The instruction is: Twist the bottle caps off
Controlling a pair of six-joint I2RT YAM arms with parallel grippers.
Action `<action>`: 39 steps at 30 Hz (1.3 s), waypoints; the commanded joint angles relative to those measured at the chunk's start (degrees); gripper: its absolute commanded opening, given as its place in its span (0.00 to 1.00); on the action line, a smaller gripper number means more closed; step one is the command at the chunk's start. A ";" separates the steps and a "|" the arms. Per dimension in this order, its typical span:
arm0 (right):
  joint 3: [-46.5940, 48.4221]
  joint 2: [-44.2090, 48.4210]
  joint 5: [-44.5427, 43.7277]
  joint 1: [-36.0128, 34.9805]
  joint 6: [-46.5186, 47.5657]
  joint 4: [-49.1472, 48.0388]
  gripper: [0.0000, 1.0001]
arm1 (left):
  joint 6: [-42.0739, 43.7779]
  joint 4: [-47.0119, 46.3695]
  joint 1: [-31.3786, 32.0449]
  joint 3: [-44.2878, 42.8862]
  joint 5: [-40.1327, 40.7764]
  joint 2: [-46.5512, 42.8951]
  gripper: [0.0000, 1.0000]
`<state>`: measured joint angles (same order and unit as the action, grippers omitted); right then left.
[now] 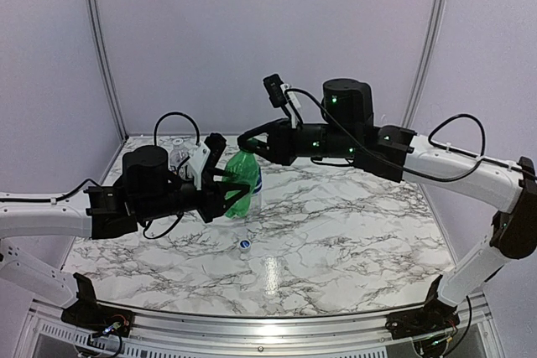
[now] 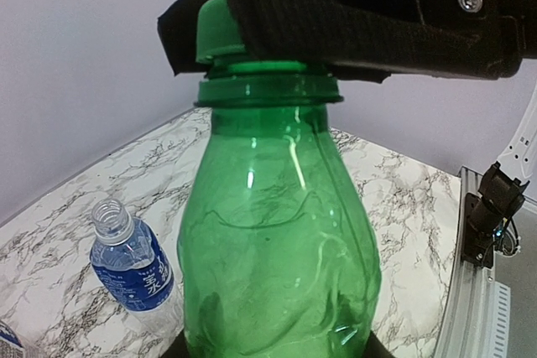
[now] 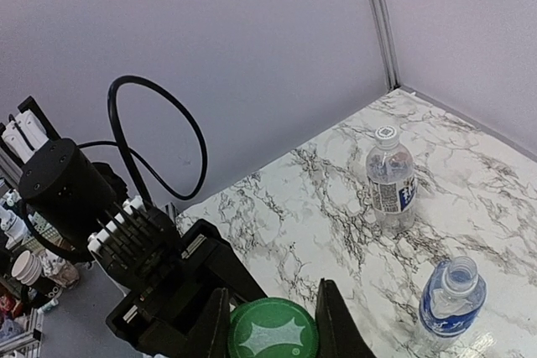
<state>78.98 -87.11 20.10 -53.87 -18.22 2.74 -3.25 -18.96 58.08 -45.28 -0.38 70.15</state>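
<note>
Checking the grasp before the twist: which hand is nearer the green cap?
Right. The right hand is closed on the green cap, a finger on each side; the left hand grips the green bottle lower down, around its body.

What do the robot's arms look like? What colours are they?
Both arms are white tubes with chunky black joints. The right arm shows tiny green lights and a looping black cable. The left arm has a curved black cable too. The right gripper has black fingers.
</note>
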 commanded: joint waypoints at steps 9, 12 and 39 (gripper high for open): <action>-2.20 2.86 36.05 3.87 28.68 2.56 0.01 | 0.75 -1.50 -0.55 -0.84 -32.35 -4.14 0.08; 0.28 1.27 46.88 4.09 35.67 8.48 0.05 | -1.55 -2.77 -0.52 -1.93 -42.23 -3.60 0.07; -0.53 8.45 -4.13 -0.03 2.49 1.49 0.91 | -0.62 -3.71 0.26 -1.52 -10.73 0.48 0.07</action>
<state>77.12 -78.46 29.56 -52.71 -11.03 4.89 -3.92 -20.27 57.69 -45.25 -17.32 69.78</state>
